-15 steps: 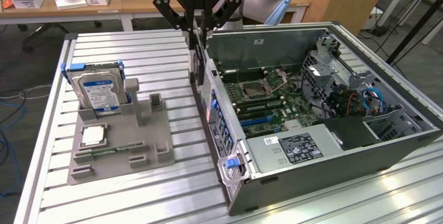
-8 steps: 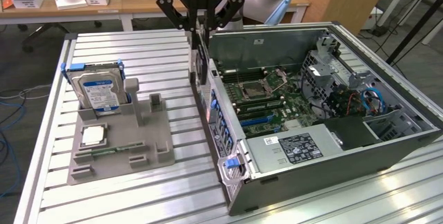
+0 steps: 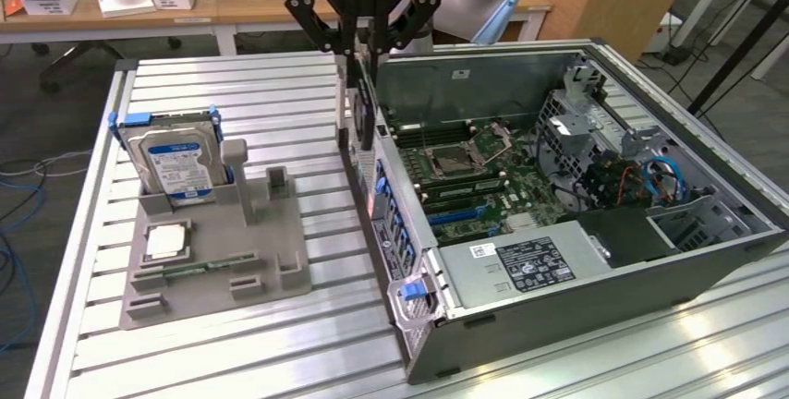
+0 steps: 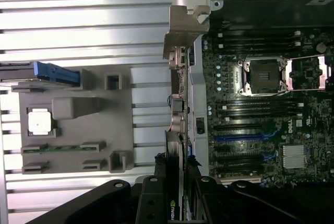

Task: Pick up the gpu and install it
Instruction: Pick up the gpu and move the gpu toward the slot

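Note:
The gpu (image 3: pixel 365 117) is a thin black card that hangs on edge, straight down from my gripper (image 3: pixel 362 59), which is opening at its upper end. It hovers over the open computer case's (image 3: pixel 555 325) side wall nearest the fixture, just above the rim. In the wrist view the gpu (image 4: pixel 175 145) shows edge-on with its silver bracket (image 4: pixel 180 41) at the far end, and my gripper (image 4: pixel 176 179) is opening around it. The motherboard (image 4: pixel 261 130) with its blue slots (image 4: pixel 237 138) lies inside the case beside the card.
A grey fixture (image 3: pixel 265 256) on the slatted table holds a blue-labelled hard drive (image 3: pixel 179 163), a processor chip (image 3: pixel 164 242) and a green memory stick (image 3: pixel 203 267). A power supply (image 3: pixel 524 265) and drive cage (image 3: pixel 579 117) fill parts of the case. Desks stand behind.

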Robot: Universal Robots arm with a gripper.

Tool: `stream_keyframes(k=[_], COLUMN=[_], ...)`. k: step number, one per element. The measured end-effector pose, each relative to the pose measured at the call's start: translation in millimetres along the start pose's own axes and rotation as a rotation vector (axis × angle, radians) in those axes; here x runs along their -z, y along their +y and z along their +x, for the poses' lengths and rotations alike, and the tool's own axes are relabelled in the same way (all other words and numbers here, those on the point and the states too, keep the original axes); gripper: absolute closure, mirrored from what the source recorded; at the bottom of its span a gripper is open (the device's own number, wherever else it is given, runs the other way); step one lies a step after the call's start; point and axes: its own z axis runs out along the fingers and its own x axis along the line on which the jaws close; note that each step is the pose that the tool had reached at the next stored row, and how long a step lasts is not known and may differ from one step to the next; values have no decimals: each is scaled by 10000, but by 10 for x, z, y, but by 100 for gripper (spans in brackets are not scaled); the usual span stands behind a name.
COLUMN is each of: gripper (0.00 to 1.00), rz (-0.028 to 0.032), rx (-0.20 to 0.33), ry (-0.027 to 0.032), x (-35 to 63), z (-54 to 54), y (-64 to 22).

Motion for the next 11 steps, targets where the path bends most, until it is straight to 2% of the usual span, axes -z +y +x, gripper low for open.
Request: stream_keyframes(k=[11], gripper=[74], rz=[0], rx=[0], ry=[-1], x=[-1], z=[-65], y=[5])
